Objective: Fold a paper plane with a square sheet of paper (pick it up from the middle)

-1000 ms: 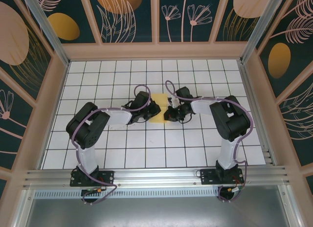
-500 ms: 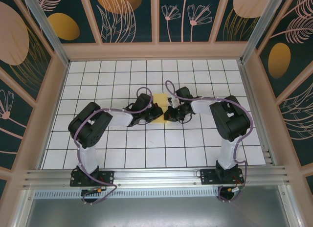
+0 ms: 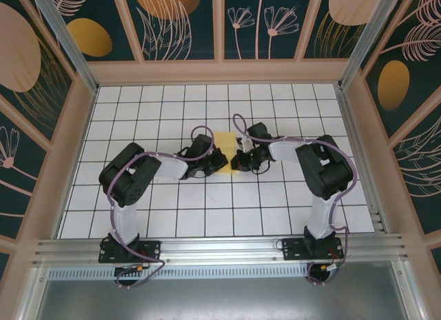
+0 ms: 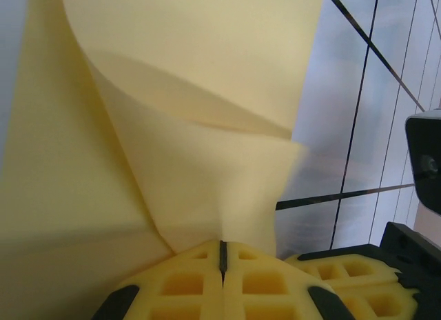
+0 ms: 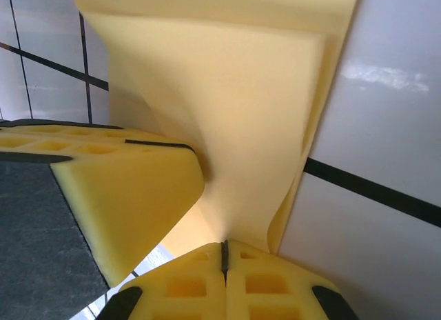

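Note:
The square sheet of paper (image 3: 224,140) is pale yellow and lies near the middle of the table, bent up between both grippers. My left gripper (image 3: 221,163) is shut on its near edge from the left. In the left wrist view the sheet (image 4: 172,92) rises in a curled fold from the closed pads of the left gripper (image 4: 222,254). My right gripper (image 3: 237,161) is shut on the same edge from the right. In the right wrist view the paper (image 5: 227,99) stands buckled above the right gripper (image 5: 224,250). The paper plane is out of view.
The two grippers almost touch: the right one's yellow pad (image 4: 344,273) shows beside the left one, and the left one's pad (image 5: 124,189) looms beside the right. The white gridded table (image 3: 207,203) is ringed by a wooden frame (image 3: 220,72).
My left gripper has slid a little toward the near side onto the paper's edge and closed on it. The right arm has stayed still, shut on the paper.

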`<action>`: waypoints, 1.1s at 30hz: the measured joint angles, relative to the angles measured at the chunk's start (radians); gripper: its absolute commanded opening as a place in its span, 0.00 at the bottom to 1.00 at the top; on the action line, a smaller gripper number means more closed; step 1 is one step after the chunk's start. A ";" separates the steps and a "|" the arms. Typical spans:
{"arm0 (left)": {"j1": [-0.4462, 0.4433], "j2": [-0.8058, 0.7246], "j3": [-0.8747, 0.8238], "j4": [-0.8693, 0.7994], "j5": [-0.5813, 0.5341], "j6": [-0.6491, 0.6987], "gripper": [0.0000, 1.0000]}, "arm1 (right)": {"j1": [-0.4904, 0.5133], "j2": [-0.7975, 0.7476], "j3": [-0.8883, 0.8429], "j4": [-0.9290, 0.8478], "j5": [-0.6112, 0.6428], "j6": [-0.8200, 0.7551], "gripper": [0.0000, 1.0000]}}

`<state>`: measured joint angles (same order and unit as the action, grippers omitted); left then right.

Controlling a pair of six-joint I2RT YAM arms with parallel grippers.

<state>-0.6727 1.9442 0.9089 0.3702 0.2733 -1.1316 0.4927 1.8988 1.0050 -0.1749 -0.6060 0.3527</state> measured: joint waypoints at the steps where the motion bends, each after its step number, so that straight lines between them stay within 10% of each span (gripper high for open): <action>1: 0.001 0.000 0.000 0.000 0.000 0.003 0.00 | 0.000 0.000 0.000 0.000 0.002 0.000 0.01; 33: 0.172 0.016 0.129 -0.203 -0.071 0.310 0.01 | 0.014 -0.013 -0.011 0.004 0.045 -0.003 0.01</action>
<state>-0.5011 1.9602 1.0374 0.1669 0.2028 -0.8219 0.5068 1.8858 0.9936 -0.1711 -0.5613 0.3496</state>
